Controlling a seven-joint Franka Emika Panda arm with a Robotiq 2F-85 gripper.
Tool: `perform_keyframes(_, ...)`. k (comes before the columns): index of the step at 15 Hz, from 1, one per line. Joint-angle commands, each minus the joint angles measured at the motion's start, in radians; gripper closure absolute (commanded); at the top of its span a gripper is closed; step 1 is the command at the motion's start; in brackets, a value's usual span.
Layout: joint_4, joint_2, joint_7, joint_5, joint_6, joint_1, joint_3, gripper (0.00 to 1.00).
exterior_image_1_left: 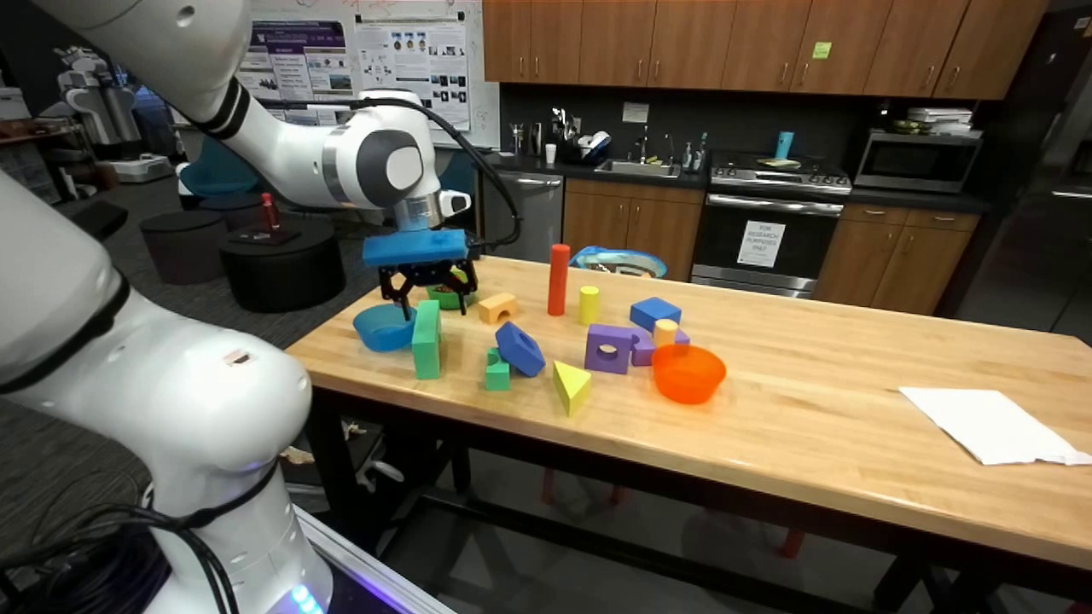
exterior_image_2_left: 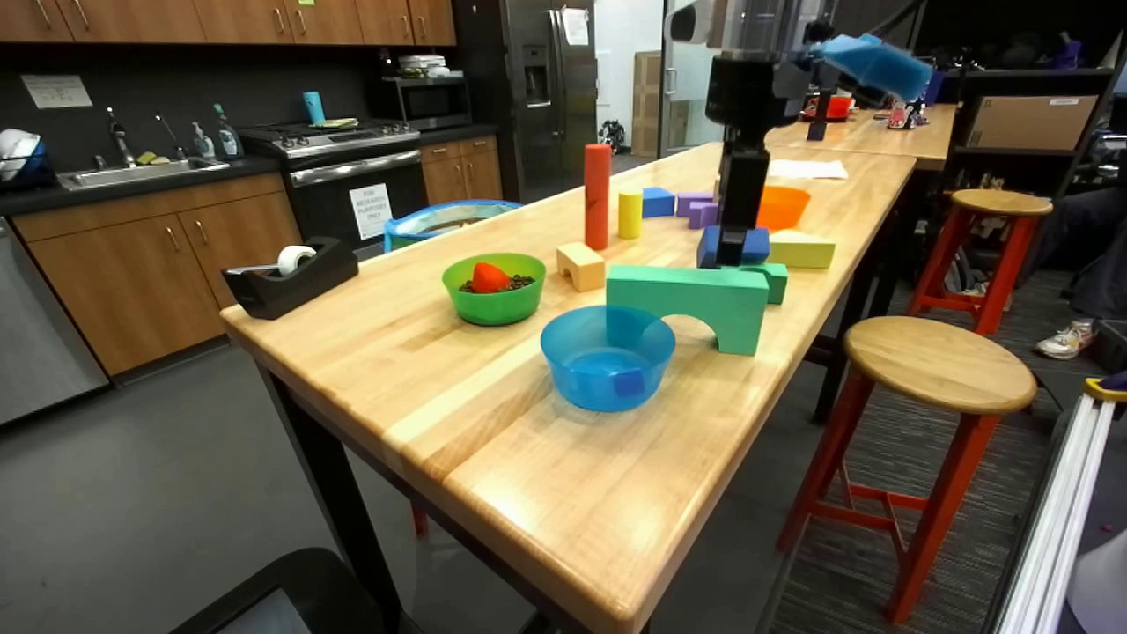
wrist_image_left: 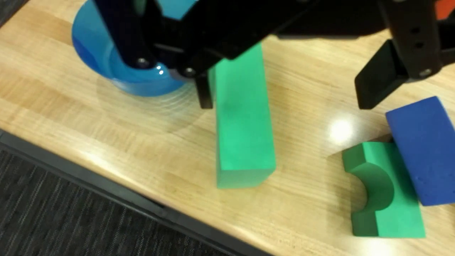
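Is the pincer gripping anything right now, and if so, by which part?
Nothing is held: the pincer stands open, with tabletop showing between the large green block and one finger.

Research lab with kitchen: notice (exterior_image_1_left: 761,244) reading "For Research Purposes Only" on oven door (exterior_image_1_left: 806,245), posters (exterior_image_1_left: 413,77) across whiteboard (exterior_image_1_left: 485,102); sink (exterior_image_1_left: 638,173), microwave (exterior_image_1_left: 918,162), refrigerator (exterior_image_2_left: 550,114), wooden cabinets (exterior_image_1_left: 691,43) beyond; white robot arm (exterior_image_1_left: 200,375) near worktable (exterior_image_1_left: 810,367).
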Motion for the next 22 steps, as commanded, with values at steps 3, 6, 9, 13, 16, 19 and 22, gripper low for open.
perform_keyframes(3, 0.044, -0.018, -0.023, 0.039, -0.031, -0.072, -0.111, 0.00)
perform_keyframes(6, 0.065, 0.015, -0.022, 0.052, -0.026, -0.107, -0.153, 0.00)
perform_keyframes(9, 0.084, 0.040, -0.030, 0.073, -0.047, -0.126, -0.186, 0.00)
perform_keyframes(13, 0.099, 0.067, -0.045, 0.106, -0.077, -0.138, -0.209, 0.00)
perform_keyframes(16, 0.110, 0.093, -0.048, 0.115, -0.078, -0.148, -0.217, 0.00)
perform_keyframes(19, 0.110, 0.116, -0.050, 0.115, -0.062, -0.154, -0.217, 0.00)
perform_keyframes(22, 0.108, 0.139, -0.048, 0.107, -0.054, -0.157, -0.210, 0.00)
